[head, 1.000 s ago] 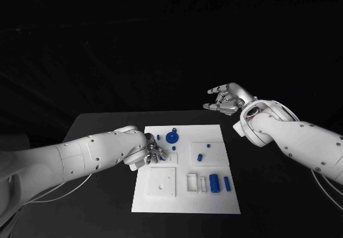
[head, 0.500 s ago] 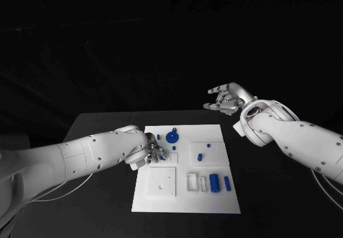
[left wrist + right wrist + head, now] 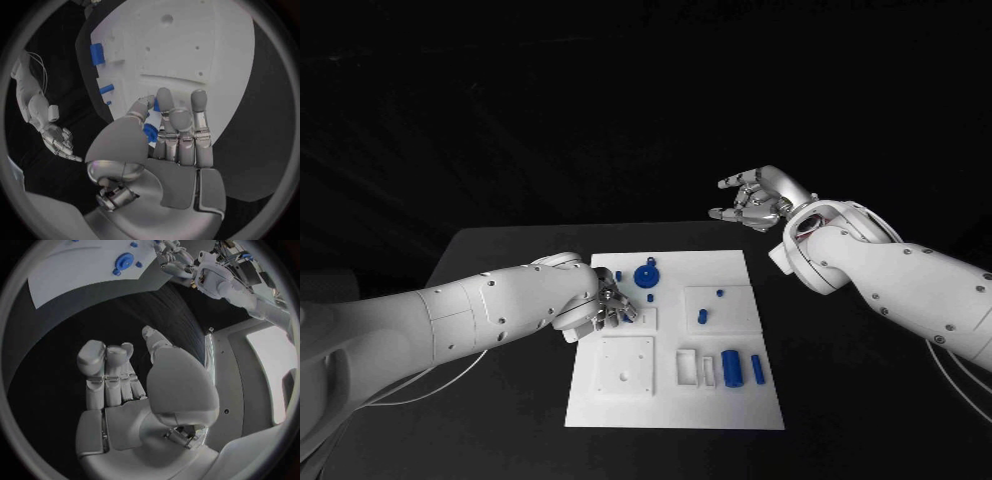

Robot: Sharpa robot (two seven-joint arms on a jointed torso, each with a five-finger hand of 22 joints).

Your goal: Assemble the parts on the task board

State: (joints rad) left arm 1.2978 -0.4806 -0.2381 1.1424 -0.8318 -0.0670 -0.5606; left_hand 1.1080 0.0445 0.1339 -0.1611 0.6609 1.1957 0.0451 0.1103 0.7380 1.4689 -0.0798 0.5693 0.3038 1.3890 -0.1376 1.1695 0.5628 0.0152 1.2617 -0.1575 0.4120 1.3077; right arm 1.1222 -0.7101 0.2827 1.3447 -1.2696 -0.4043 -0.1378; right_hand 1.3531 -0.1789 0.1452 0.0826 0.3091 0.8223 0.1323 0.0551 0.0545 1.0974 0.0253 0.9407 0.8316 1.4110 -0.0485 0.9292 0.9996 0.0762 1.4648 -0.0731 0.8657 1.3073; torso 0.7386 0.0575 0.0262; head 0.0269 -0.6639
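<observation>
Now the left hand [image 3: 606, 308] rests on the task board [image 3: 733, 268] near its left edge, fingers curled down onto the plate. From the left wrist view its fingers [image 3: 180, 131] and thumb close around a small blue part [image 3: 150, 133], so it holds that piece (how firmly, I cannot tell).

The right hand [image 3: 759, 199] hangs in the air past the far right corner of the board, well apart from everything on it. Its fingers [image 3: 105, 371] are loosely bent and spread, and it has nothing in it.

The task board lies in the middle of the black bench [image 3: 502, 250], its long sides running away from the robot. On it, a round blue part [image 3: 648, 277] sits near the far edge with a small blue peg [image 3: 652, 297] just beside it. Toward the right edge, two small blue pieces [image 3: 705, 317] lie on a raised square. Along the near right part of the board, a blue cylinder [image 3: 731, 368] and a slimmer blue bar [image 3: 757, 368] lie side by side, next to a white rectangular frame [image 3: 688, 367]. A white square plate with holes [image 3: 627, 366] occupies the near left of the board.
</observation>
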